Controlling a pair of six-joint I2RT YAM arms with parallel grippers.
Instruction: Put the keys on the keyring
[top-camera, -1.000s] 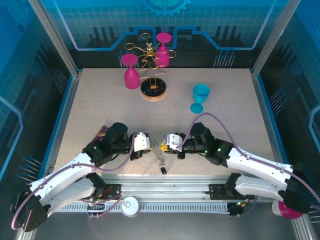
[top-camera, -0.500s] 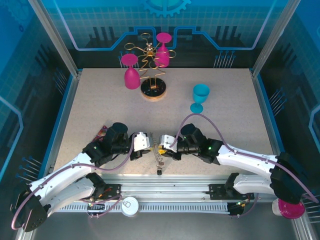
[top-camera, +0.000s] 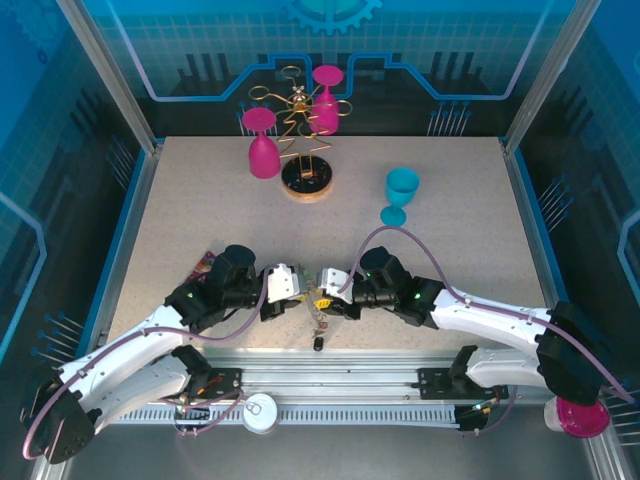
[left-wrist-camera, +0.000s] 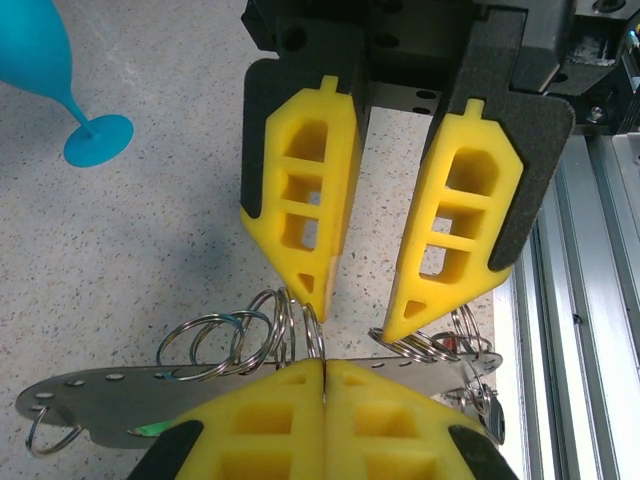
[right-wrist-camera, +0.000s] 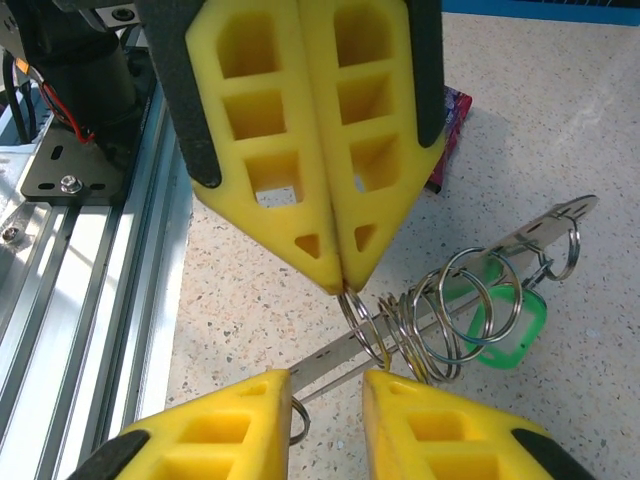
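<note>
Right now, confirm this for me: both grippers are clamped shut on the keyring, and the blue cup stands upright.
One thing is wrong. The right gripper is not clamped shut: the right wrist view shows its jaws apart, with the keyring lying between them. The rest holds: the left gripper is shut on the keyring, and the blue cup stands upright.

Your tightest spot is near centre; the left gripper (top-camera: 302, 292) and right gripper (top-camera: 318, 292) meet tip to tip there, with the keyring (top-camera: 319, 312) and its rings (left-wrist-camera: 215, 340) filling the gap; a purple packet (top-camera: 204, 266) lies just left of the left arm; the blue cup (top-camera: 401, 195) stands right of centre; the pink glasses (top-camera: 263, 145) and gold rack (top-camera: 306, 176) block the far middle; bare table (top-camera: 200, 200) lies open on the far left and far right.
</note>
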